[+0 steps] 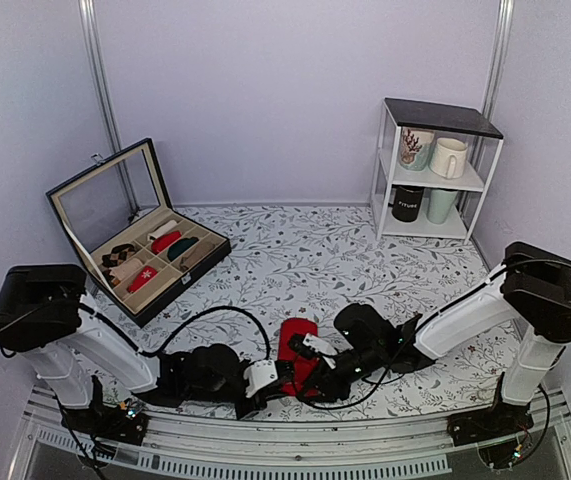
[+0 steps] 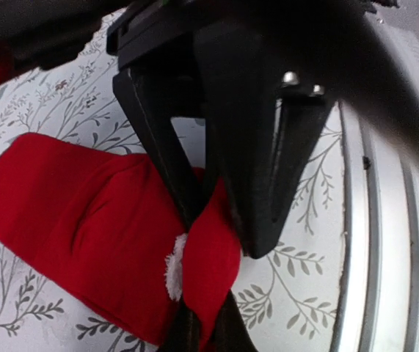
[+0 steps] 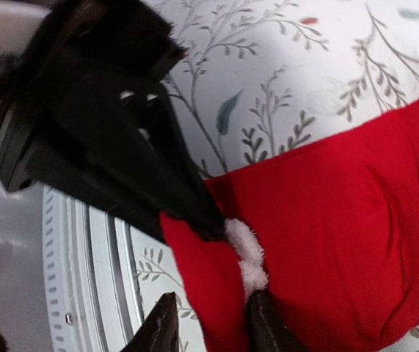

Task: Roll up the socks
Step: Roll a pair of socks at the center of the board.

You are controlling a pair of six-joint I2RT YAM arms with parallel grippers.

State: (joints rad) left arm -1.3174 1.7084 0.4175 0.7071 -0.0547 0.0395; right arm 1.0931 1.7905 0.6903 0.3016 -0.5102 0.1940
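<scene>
The red socks (image 1: 296, 345) lie flat on the floral cloth near the front edge, with a small white fluffy mark (image 2: 173, 267) at the near end. That end is folded up. My left gripper (image 2: 208, 326) is shut on this folded end, with red fabric pinched between its fingers; it also shows in the top view (image 1: 277, 381). My right gripper (image 3: 210, 328) is open, and its two fingers straddle the same folded end beside the white mark (image 3: 246, 257). One right finger (image 3: 158, 331) stands clear of the fabric. The right gripper sits over the socks in the top view (image 1: 317, 362).
A metal rail (image 1: 295, 440) runs along the table's front edge just beside the socks. An open black box (image 1: 155, 255) with other rolled socks sits at the back left. A white shelf (image 1: 435, 170) with mugs stands at the back right.
</scene>
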